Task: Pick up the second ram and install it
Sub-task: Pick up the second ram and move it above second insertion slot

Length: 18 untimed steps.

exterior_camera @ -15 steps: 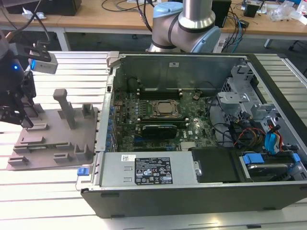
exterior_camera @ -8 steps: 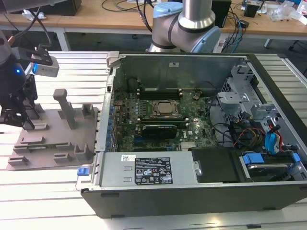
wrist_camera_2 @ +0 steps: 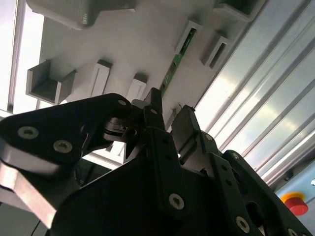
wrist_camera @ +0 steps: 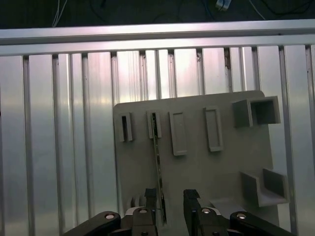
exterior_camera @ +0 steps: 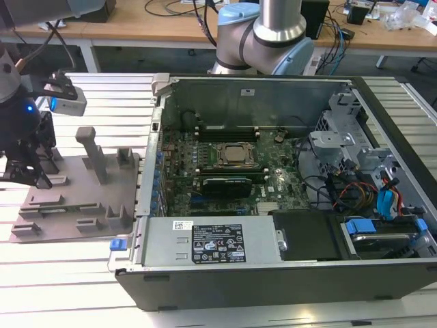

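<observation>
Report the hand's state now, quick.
Hand: open, holding nothing. Its fingers stand either side of the second ram, which sits on edge in the grey fixture plate.

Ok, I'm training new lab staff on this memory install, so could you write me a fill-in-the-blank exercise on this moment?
1. The second ram stands on edge in the grey fixture plate; its board is ____ in colour.
2. The gripper has its fingers ____, one on either side of the stick.
3. In the exterior view, the gripper is on the view's ____ of the computer case.
Missing words: green; open; left.
</observation>
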Tool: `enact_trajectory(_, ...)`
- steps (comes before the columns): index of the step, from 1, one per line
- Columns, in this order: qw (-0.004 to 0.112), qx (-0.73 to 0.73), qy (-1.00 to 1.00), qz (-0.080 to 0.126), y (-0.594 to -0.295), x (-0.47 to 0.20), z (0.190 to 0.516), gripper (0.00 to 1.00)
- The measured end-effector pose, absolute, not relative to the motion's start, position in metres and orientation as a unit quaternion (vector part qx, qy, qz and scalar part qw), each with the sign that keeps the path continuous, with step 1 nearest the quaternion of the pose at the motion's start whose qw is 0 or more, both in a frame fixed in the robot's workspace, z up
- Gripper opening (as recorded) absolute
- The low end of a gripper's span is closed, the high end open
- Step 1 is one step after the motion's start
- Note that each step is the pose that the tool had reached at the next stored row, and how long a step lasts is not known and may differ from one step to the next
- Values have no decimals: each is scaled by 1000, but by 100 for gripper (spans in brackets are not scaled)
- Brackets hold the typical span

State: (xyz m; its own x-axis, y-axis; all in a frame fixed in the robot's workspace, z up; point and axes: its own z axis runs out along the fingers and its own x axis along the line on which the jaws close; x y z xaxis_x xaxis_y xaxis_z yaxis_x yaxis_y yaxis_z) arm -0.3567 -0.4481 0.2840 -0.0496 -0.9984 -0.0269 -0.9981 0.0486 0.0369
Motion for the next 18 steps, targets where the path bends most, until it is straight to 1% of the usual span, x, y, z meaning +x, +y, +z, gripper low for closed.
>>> enact_trajectory(18, 3, 693, -721, -23, -449, -357, 236, 36)
